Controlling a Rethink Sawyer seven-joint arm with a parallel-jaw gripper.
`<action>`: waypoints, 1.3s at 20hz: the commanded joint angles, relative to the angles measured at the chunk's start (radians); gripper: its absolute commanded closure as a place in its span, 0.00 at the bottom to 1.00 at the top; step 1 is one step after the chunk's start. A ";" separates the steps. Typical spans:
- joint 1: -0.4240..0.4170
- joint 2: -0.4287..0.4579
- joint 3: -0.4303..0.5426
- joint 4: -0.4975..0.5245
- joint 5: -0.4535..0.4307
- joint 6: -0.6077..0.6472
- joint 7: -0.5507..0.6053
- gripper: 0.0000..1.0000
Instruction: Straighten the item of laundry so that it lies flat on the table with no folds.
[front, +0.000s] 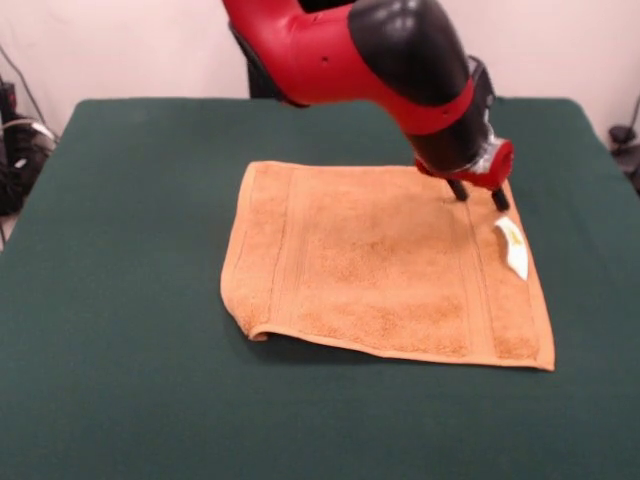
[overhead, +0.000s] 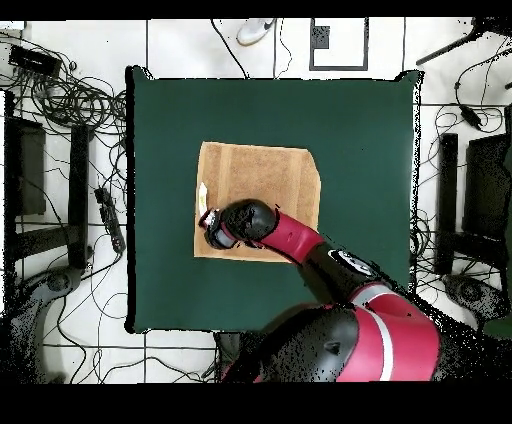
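The orange-tan towel (front: 385, 265) lies spread out on the green table (front: 120, 300), roughly square, with stripe bands near its left and right edges. Its near-left corner curls up slightly. A small white tag (front: 512, 246) lies on its right edge. My gripper (front: 478, 194) hangs over the towel's far-right corner, its two dark fingertips (front: 458, 189) apart and just at the cloth, holding nothing. In the overhead view the gripper (overhead: 211, 227) sits over the towel's (overhead: 265, 175) left edge near the tag (overhead: 202, 192), and the arm hides the towel's bottom-right part.
The table (overhead: 370, 130) extends well beyond the towel on all sides. Cables and equipment (overhead: 60, 100) lie on the floor around it.
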 joint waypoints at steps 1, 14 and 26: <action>0.158 0.199 0.042 0.163 -0.010 -0.366 0.276 0.00; 0.005 0.293 0.198 0.238 0.051 -0.320 0.170 0.00; -0.077 0.360 0.298 0.268 0.042 -0.302 0.178 0.00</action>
